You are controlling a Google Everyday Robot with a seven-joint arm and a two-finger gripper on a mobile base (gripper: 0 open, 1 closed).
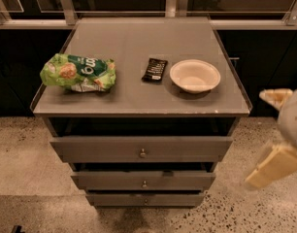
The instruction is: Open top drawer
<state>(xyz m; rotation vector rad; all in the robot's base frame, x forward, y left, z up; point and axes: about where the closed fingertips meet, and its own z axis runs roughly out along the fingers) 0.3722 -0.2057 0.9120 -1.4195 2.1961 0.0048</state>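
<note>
Gripper (255, 138): to the right of the grey cabinet (129, 38), level with its drawer fronts, not touching it.
Fingers (276, 96): two, cream-coloured, spread wide apart, nothing between them; the upper points toward the cabinet, the lower slants down.
Wrist (295, 116): pale rounded housing, partly out of view.

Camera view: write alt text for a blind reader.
A grey three-drawer cabinet shows its wide top drawer, with the cream gripper apart from it at the right edge. On top lie a green snack bag, a black packet and a white bowl.
</note>
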